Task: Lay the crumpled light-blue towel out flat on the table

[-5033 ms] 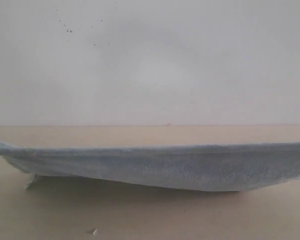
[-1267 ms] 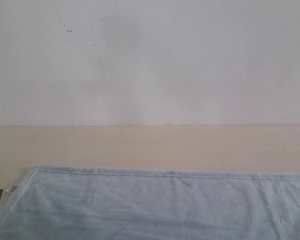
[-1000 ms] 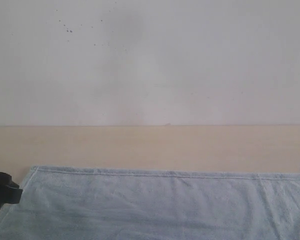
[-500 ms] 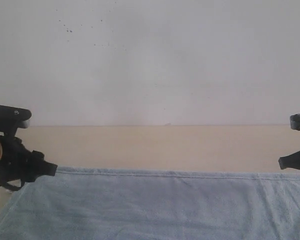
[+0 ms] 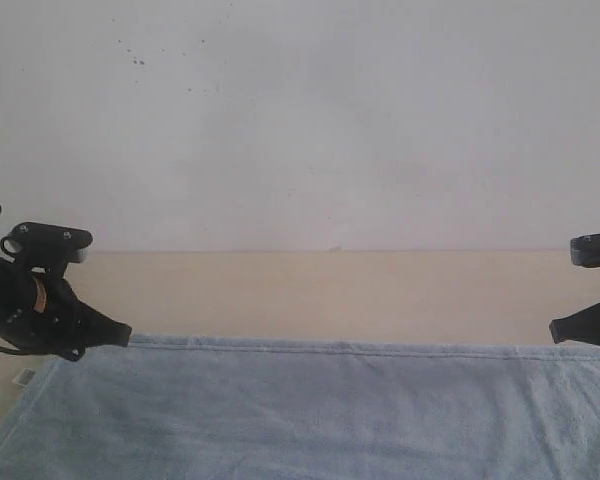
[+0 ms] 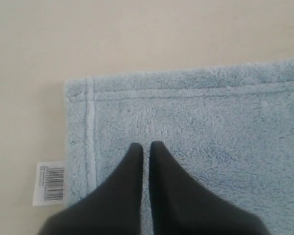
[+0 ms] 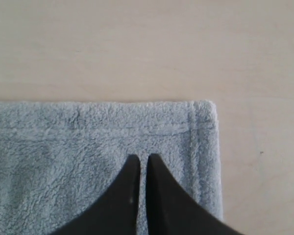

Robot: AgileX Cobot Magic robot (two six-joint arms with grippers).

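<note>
The pale blue towel (image 5: pixel 330 410) lies flat on the beige table (image 5: pixel 330 290), its far hem running straight across the exterior view. My left gripper (image 5: pixel 120 335) hovers over the far left corner, jaws shut with only a thin slit and nothing between them. In the left wrist view the gripper (image 6: pixel 146 145) sits above the towel (image 6: pixel 210 112) near its hemmed corner. My right gripper (image 5: pixel 560 330) hangs at the far right corner, also shut and empty. The right wrist view shows that gripper (image 7: pixel 143 157) over the towel (image 7: pixel 63 142), just inside the hem.
A white barcode tag (image 5: pixel 24 377) sticks out from the towel's left edge; it shows as the tag (image 6: pixel 51 182) in the left wrist view. A white wall (image 5: pixel 300 120) rises behind the table. Bare tabletop (image 7: pixel 137 44) lies beyond the far hem.
Five seconds ago the towel hung stretched above the table; now it lies flat. Over the last several seconds both arms have come down into view above the far corners, the left one shifting rightward.
</note>
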